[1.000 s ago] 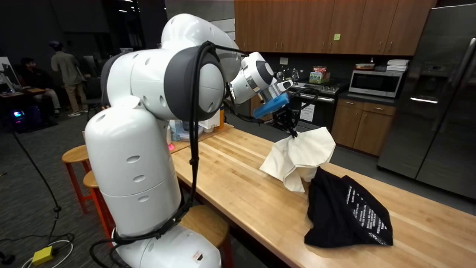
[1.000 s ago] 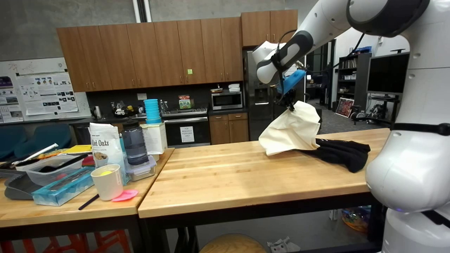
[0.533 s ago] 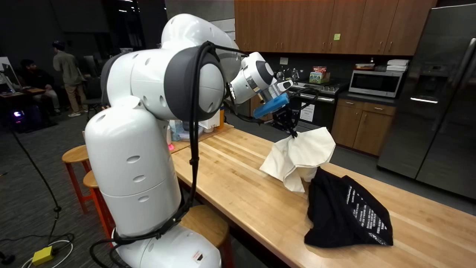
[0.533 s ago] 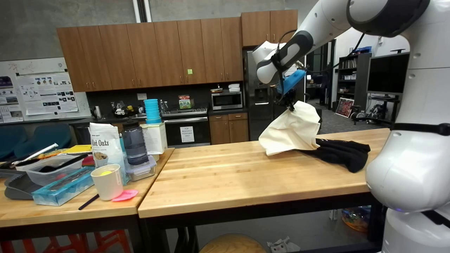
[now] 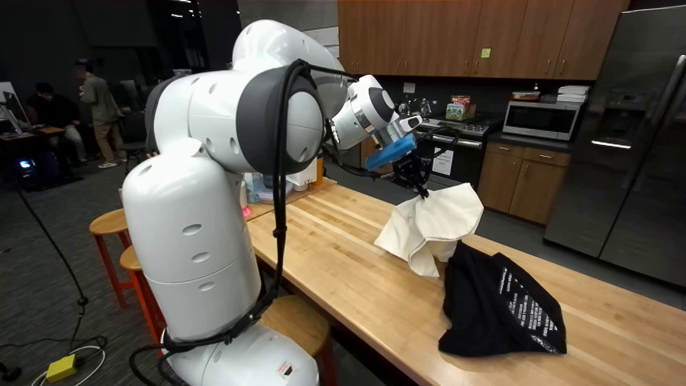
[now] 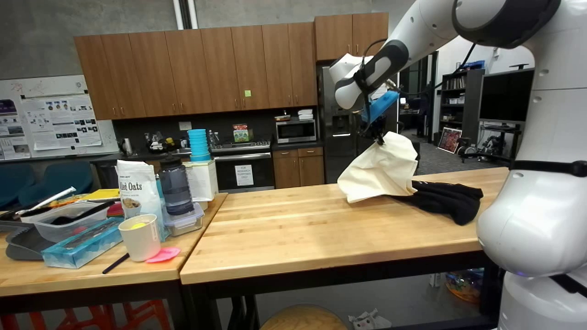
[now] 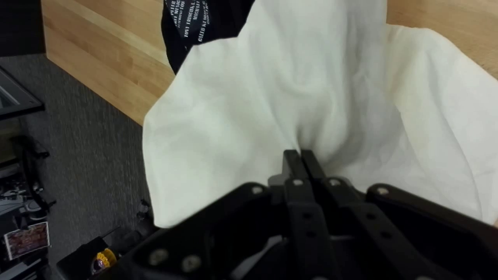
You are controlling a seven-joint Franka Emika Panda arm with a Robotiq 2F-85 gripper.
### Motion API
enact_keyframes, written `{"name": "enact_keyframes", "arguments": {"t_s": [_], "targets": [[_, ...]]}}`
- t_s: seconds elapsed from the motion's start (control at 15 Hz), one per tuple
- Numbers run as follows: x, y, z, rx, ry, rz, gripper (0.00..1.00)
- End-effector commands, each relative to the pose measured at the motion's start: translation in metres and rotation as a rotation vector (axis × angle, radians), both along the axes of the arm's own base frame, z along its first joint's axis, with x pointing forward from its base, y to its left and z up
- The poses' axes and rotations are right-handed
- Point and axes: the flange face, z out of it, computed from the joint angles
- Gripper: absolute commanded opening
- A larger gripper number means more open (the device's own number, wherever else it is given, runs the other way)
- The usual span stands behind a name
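A cream, crumpled fabric cloth is pinched in the closed, slender black fingers, already raised and draped below them, not yet released, with a black, white-printed fabric garment left on the wooden surface beyond.

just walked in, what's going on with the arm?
The robot arm has its gripper shut on a pinch of cream cloth, holding it up over the wooden table. The cloth hangs in loose folds; whether its lowest edge touches the table is hard to tell. A black garment with white print lies rumpled on the same table, next to the hanging cloth and not in the grip.
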Motion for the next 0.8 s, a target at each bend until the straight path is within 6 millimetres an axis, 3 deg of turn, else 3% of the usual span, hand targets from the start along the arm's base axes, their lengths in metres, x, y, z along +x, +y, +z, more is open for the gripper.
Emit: {"name": "enact_keyframes", "arguments": {"t_s": [0.0,0.33,0.73], "targets": [[0.002,0.001,0.003,0.003,-0.024,-0.009,0.0],[0.028,0.022,0.025,0.033,-0.248,0.067,0.0],[0.07,0.054,0.047,0.081,-0.388,0.223,0.0]]}}
